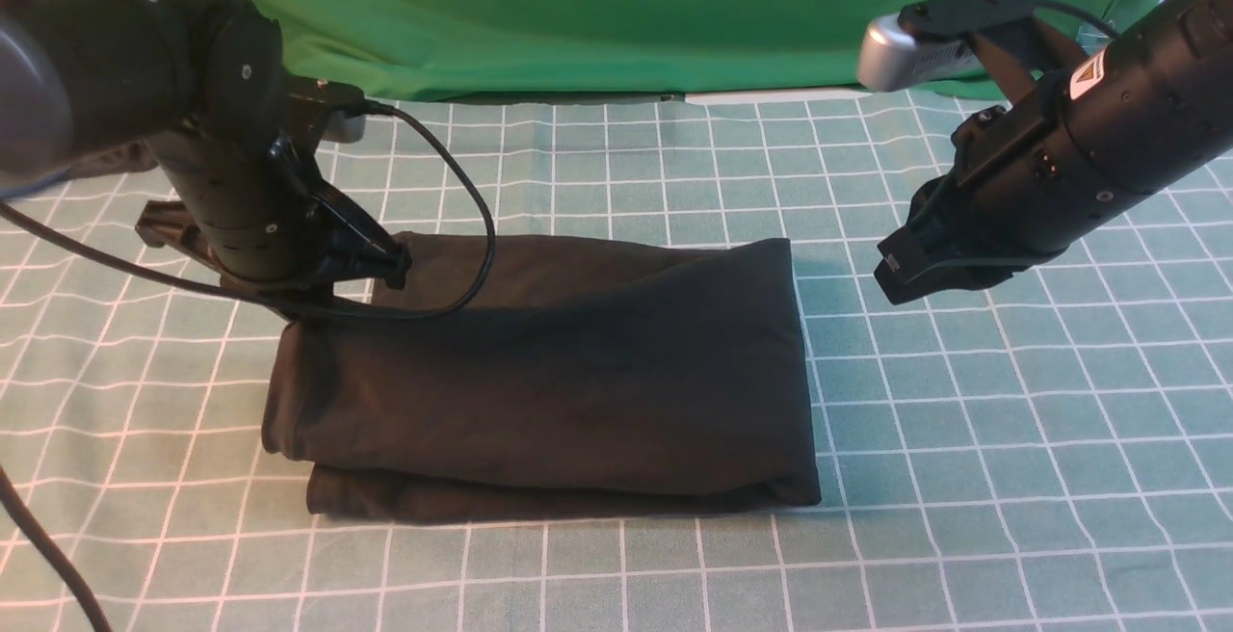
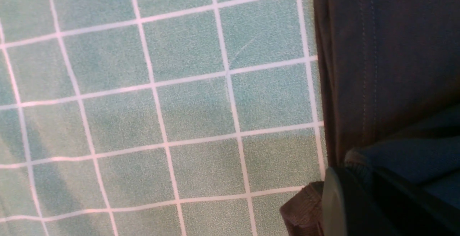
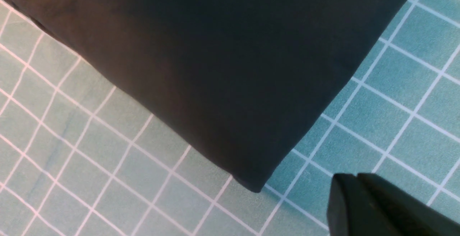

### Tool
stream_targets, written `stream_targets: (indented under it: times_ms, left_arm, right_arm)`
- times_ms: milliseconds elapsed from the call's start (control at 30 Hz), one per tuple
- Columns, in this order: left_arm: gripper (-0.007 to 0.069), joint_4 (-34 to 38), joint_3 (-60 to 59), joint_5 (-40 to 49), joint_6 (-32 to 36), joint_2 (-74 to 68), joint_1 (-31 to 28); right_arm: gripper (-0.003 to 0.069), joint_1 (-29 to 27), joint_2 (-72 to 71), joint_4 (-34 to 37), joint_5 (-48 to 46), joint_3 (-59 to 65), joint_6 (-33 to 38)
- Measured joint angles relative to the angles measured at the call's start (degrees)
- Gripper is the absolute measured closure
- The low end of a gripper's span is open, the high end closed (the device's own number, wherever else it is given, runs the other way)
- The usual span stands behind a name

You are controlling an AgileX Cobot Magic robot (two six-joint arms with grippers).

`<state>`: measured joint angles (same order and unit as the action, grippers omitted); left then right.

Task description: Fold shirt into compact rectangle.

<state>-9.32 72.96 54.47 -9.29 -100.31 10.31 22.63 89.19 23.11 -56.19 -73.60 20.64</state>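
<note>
The shirt (image 1: 549, 372) lies in the middle of the table (image 1: 1011, 439), on the green-and-white checked cloth, already doubled over into a thick rectangle. The long side runs across the table. The right end is a neat straight edge. On the near-left side a lower layer pokes out under the top layer, so that corner is a bit uneven. No print or label shows, just plain black fabric.

The left gripper (image 1: 313, 309) is down at the far-left corner of the shirt. Its fingers are pressed together and pinch the fabric there. In the left wrist view the dark finger (image 2: 334, 207) sits right on the shirt's edge, w/ a ribbed bit of cloth, prob. a cuff or hem (image 2: 302, 210), sticking out beside it. A stitched seam of the shirt (image 2: 377, 67) runs alongside the checked cloth in that view. The arm's black cable (image 1: 462, 227) loops over the shirt's far-left part.

The right gripper (image 1: 901, 271) hangs in the air to the right of the shirt, near its far-right corner, not touching it. Its fingers are pressed together w/ nothing between them. In the right wrist view the closed tips (image 3: 359, 200) hover over bare cloth just off a corner of the shirt (image 3: 215, 67).

A green backdrop (image 1: 626, 6) hangs behind the table.
</note>
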Motion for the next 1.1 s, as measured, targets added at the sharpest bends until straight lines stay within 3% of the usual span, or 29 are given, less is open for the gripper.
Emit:
stream_targets:
  times_ms: [333,433,533,567,700,800,967,1100]
  left_arm:
    - [0.0573,-0.7,0.0,-0.7,-1.9,0.0,-0.8]
    - [0.0489,-0.7,0.0,-0.8,-1.5,0.0,-0.9]
    - [0.0341,-3.2,0.0,-0.8,-1.2,0.0,-0.9]
    - [0.0341,-3.4,0.0,-0.8,-1.2,0.0,-0.9]
    - [0.0221,-5.8,0.0,0.4,-1.2,1.3,-0.9]
    - [0.0261,-4.5,0.0,1.0,-1.0,3.4,-1.0]
    - [0.0545,1.2,0.0,1.2,3.7,7.9,-1.0]
    - [0.0611,-1.5,0.0,1.6,3.0,11.3,-1.1]
  right_arm:
    - [0.0636,0.0,0.0,0.0,0.1,0.0,0.0]
    - [0.0634,0.0,0.0,0.1,0.1,0.0,-0.2]
    - [0.0634,0.1,0.0,0.7,0.1,0.0,-0.5]
    - [0.0634,0.1,0.0,0.8,0.1,0.0,-0.5]
    - [0.0633,1.1,0.0,1.0,0.4,0.0,-1.4]
    - [0.0632,2.9,0.1,1.0,0.6,0.0,-2.2]
    - [0.063,6.8,2.3,1.3,2.1,0.0,-2.3]
    - [0.063,7.8,5.1,1.5,2.6,0.0,-2.6]
